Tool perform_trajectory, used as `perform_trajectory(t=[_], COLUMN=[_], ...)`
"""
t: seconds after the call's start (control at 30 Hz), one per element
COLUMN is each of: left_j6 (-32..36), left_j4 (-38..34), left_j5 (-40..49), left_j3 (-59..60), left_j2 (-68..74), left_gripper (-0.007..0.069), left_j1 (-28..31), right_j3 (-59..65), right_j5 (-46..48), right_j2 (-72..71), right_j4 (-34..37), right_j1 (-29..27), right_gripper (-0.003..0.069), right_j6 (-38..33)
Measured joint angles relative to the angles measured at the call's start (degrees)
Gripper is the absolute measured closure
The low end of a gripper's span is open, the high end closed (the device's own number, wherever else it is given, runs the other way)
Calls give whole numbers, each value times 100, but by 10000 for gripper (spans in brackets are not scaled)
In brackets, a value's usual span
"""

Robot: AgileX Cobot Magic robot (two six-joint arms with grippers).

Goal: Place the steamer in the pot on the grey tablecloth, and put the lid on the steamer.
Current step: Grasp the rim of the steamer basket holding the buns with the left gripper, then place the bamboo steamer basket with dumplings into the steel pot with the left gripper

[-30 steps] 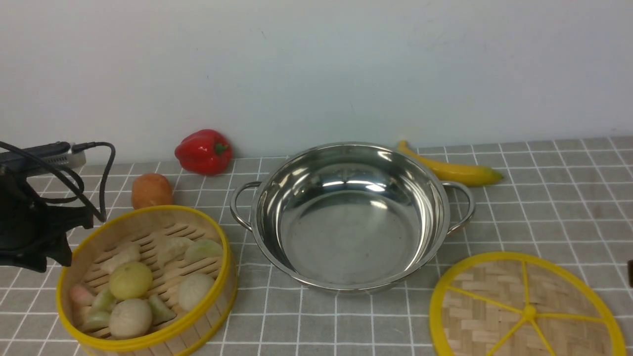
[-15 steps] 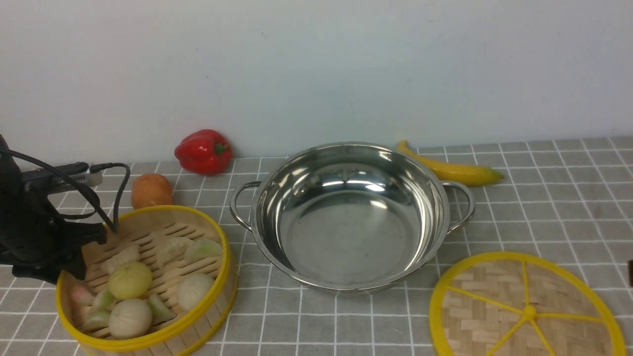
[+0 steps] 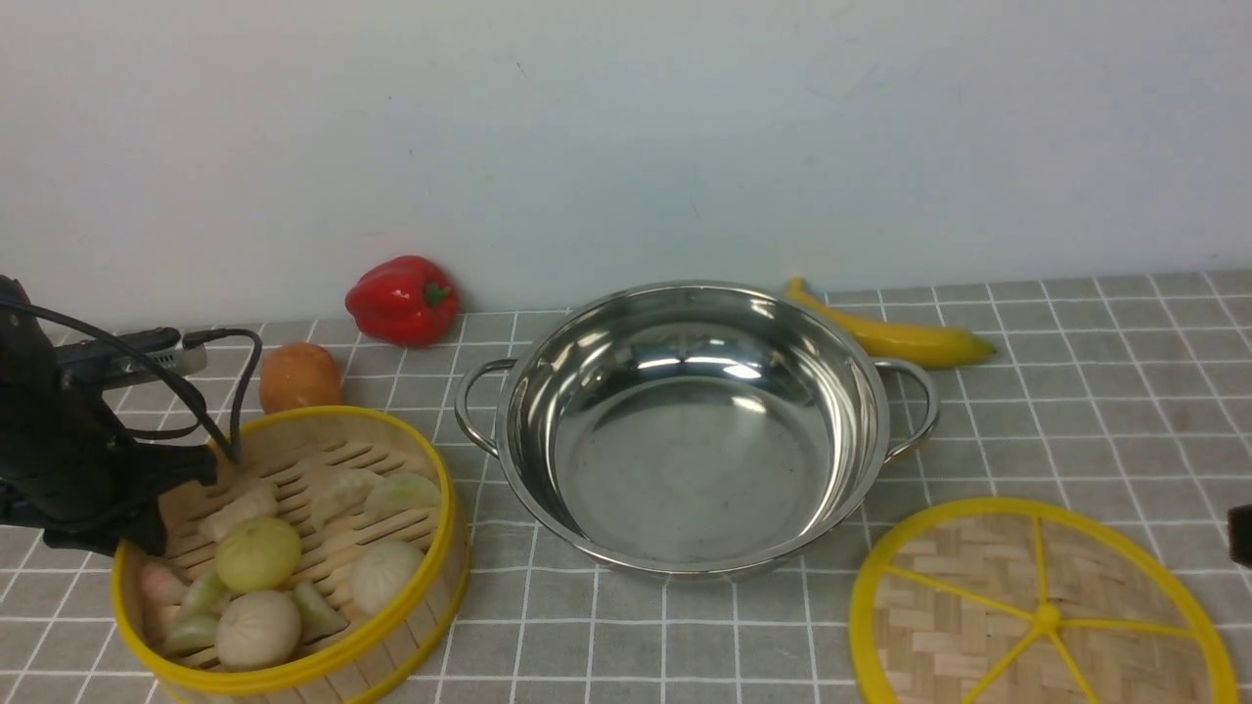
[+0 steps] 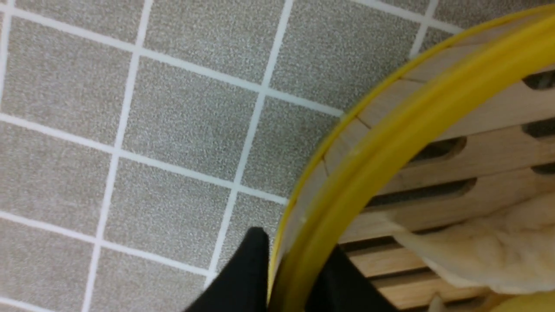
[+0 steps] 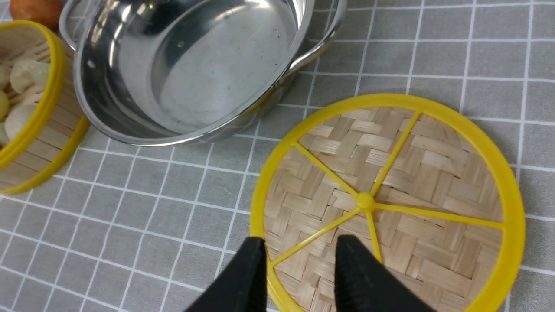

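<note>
The steamer [image 3: 293, 557] with pale buns and dumplings stands on the grey tablecloth [image 3: 1076, 411] at the front left. My left gripper [image 3: 161, 499] is at its far-left rim. In the left wrist view the two black fingers [image 4: 251, 273] sit one outside and one inside the yellow rim [image 4: 390, 143], pressed against it. The empty steel pot [image 3: 690, 430] stands in the middle. The lid [image 3: 1042, 611] lies flat at the front right. My right gripper [image 5: 299, 255] is open and hovers above the lid's [image 5: 390, 199] near rim, holding nothing.
A red bell pepper [image 3: 403, 298] and an orange-brown round fruit [image 3: 299, 376] lie behind the steamer. A banana [image 3: 895, 337] lies behind the pot's right handle. A white wall closes the back. My left arm's cable [image 3: 220, 391] hangs over the steamer's rim.
My left gripper has moved right and down onto the steamer's far-left rim. The right gripper's edge has come slightly more into the front view. Steamer, pot and lid have not moved.
</note>
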Motion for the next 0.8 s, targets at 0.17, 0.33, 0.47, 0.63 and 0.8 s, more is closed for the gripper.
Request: perform_trajectory(t=[0.17,0.33,0.47,0.63,0.8], left_j6=[-36,-47,-47,-47,0], left_j4=[28,26,38,155,90], left_j5=[4,26,247,757,888], left_j3=[0,0,-91,-427,-595], left_j2=[0,-27,-162,-368,-649], left_gripper=[589,590,590,583,581], left_j1=[0,45,268,734,923], right_j3=[0,0,0,0,0], right_j5=[0,72,134,194,212], right_j2=[0,0,0,0,0], right_j4=[90,127,131,131,131], right_j1=[0,0,0,0,0], right_gripper=[417,417,417,417,417], right_j6=[0,0,0,0,0])
